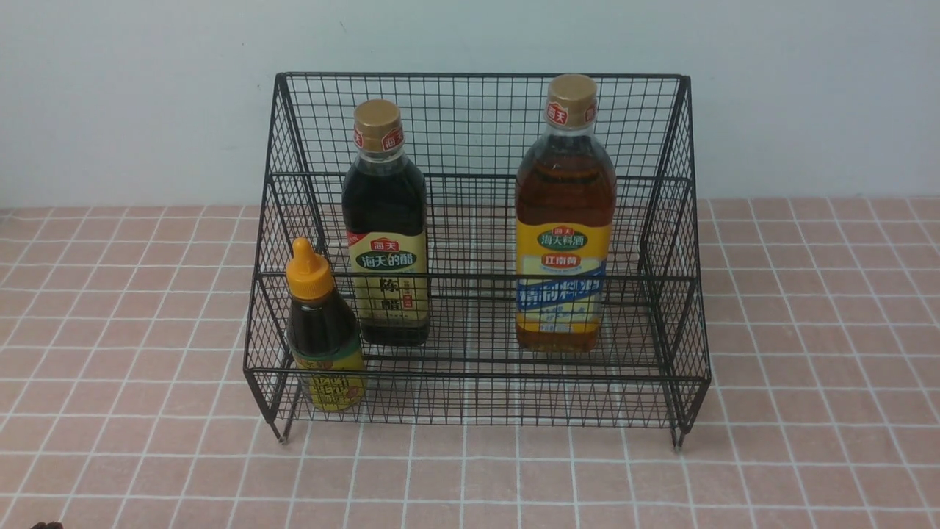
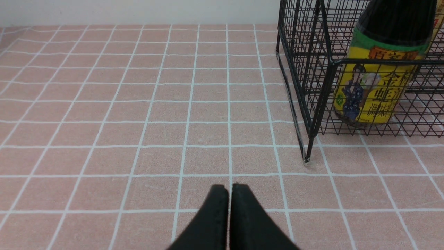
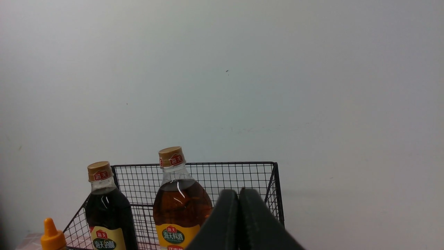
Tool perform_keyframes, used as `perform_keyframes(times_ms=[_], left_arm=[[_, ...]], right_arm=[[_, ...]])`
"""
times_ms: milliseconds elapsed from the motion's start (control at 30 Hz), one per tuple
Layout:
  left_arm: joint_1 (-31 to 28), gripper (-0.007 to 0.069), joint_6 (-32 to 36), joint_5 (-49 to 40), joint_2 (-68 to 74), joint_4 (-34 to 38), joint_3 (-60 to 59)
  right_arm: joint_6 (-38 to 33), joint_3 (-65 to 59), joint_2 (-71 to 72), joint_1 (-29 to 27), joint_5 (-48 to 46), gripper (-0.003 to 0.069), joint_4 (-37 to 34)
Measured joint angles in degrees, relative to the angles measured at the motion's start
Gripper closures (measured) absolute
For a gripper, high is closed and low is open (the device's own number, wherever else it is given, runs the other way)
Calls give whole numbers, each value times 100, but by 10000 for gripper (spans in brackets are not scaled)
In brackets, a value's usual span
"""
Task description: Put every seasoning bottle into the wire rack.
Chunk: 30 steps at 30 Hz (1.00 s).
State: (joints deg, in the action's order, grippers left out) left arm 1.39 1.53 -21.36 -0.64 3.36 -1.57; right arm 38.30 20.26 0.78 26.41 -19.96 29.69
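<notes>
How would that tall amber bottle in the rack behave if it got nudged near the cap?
The amber bottle is tall, narrow and looks nearly full, so probably heavy and apt to tip. Its smooth body may be slippery. The wire rack behind it would likely catch it.

The black left gripper (image 2: pixel 229 189) held its jaws pressed together, empty. The black right gripper (image 3: pixel 238 192) was likewise clamped on nothing, raised and pointing forward.

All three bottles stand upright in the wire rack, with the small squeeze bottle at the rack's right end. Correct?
Not quite. The small squeeze bottle stands at the left end of the wire rack, as the front view shows. The dark bottle and the amber bottle stand upright in the rack too.
</notes>
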Motion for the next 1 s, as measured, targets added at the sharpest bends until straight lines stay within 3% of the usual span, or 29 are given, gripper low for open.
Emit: perform_keyframes(times_ms=[767, 867, 1000], left_arm=[[0, 631, 0, -6, 0, 0, 0], [0, 631, 0, -6, 0, 0, 0], [0, 631, 0, -6, 0, 0, 0]], right_arm=[[-25, -28, 0, 0, 159, 673, -78], [-616, -87, 0, 0, 370, 673, -721], [-2131, -192, 0, 0, 676, 673, -1995]])
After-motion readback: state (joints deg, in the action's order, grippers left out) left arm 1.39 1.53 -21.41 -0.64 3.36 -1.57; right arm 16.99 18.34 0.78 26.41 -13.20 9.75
